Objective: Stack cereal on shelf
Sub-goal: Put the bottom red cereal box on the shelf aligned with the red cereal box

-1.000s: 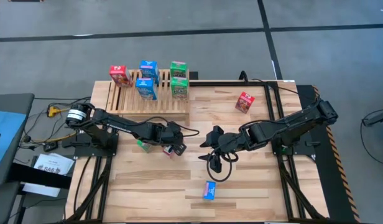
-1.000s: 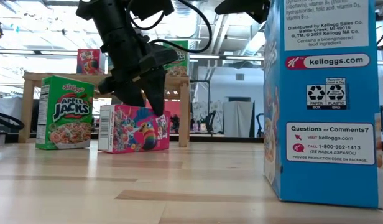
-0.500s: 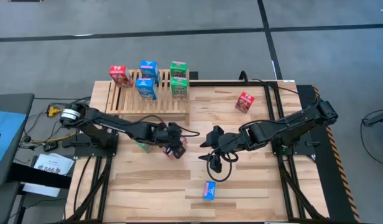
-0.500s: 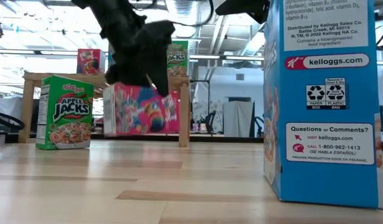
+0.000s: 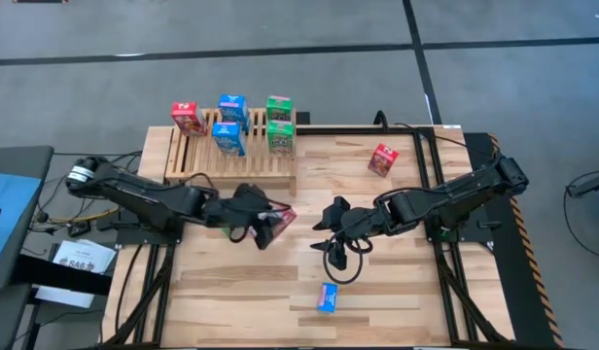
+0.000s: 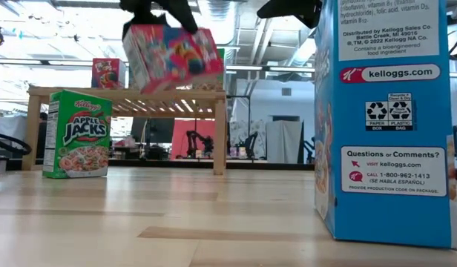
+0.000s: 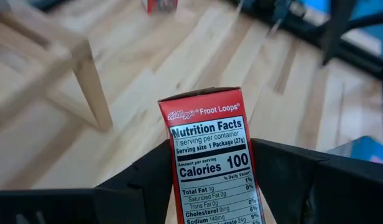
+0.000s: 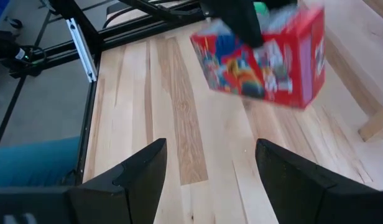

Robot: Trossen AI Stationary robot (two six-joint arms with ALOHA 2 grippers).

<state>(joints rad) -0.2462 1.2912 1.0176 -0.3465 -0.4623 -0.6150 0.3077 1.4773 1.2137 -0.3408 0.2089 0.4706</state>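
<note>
Red cereal box (image 5: pixel 278 222) held off the table (image 5: pixel 397 292) by the left gripper (image 5: pixel 265 226).
High view: the box hangs over the table's middle, near the shelf's (image 5: pixel 197 156) front edge; the right gripper (image 5: pixel 331 216) waits just beside, fingers apart and empty. Low view: the box (image 6: pixel 171 55) is raised level with the shelf top (image 6: pixel 125 93); a green box (image 6: pixel 78 133) stands below. Left wrist view: both fingers (image 7: pixel 142 177) clamp the box (image 7: pixel 210 155). Right wrist view: its spread fingers (image 8: pixel 291 168) face the lifted box (image 8: pixel 266 59).
</note>
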